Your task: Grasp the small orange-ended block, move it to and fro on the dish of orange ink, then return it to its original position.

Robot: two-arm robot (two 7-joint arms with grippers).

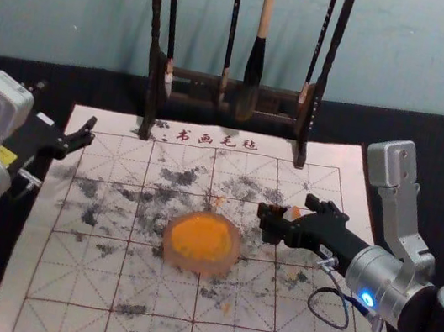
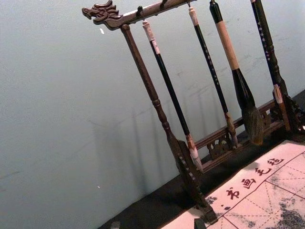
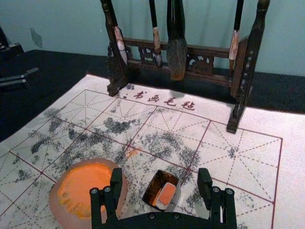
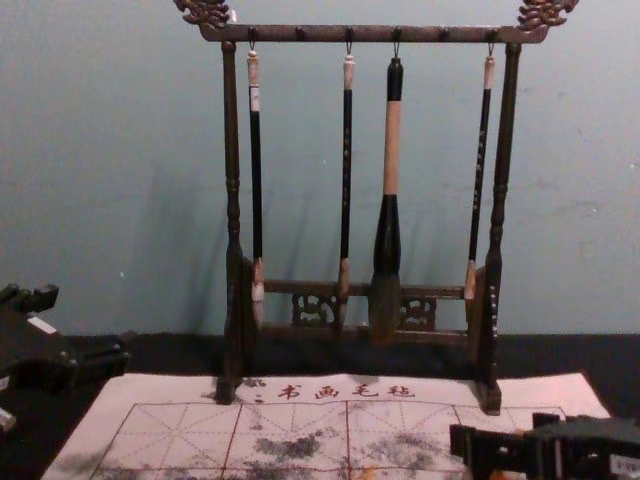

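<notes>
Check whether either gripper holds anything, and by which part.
Nothing is held: the open right gripper shows gaps either side of the block; the open left gripper is empty.

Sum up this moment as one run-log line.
right gripper: open at orange-ended block | left gripper: open, far left | block: ungrasped, beside ink dish

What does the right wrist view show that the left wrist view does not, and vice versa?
Right wrist view, not left: the round pink dish of orange ink, the small orange-ended block, and the open right gripper framing it.
Left, not right: the carved dragon-head end of the dark wooden brush rack.
Both: that rack, four hanging brushes, the white gridded mat, the left gripper.
</notes>
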